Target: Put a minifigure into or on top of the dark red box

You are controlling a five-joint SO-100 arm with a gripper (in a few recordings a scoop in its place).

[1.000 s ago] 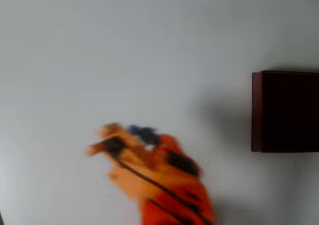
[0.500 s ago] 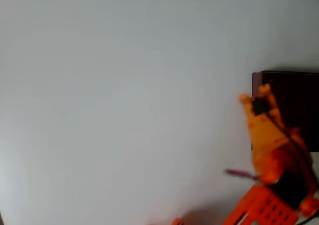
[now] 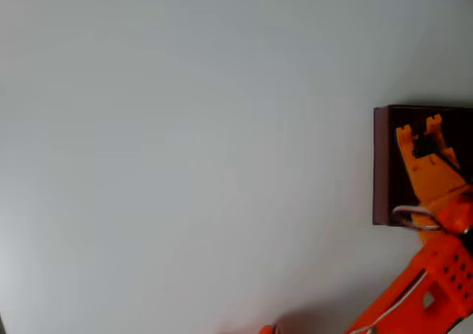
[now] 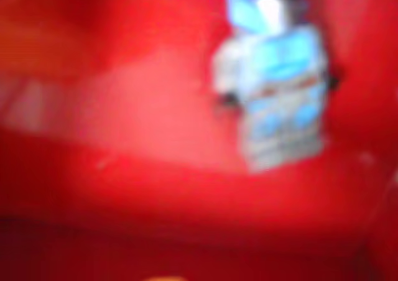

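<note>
- gripper [image 3: 420, 136] sits over the dark red box [image 3: 382, 164] at the bench's right edge; fingers look parted, holding nothing
- minifigure [image 4: 280, 88] lies on the red box floor in the wrist view — blurred
- advice: lift straight up; don't clip the wall

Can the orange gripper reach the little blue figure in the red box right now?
Probably yes. The gripper is already over the dark red box, with its fingers apart, and the wrist view shows the minifigure lying close below on the red floor, with nothing over it.
</note>
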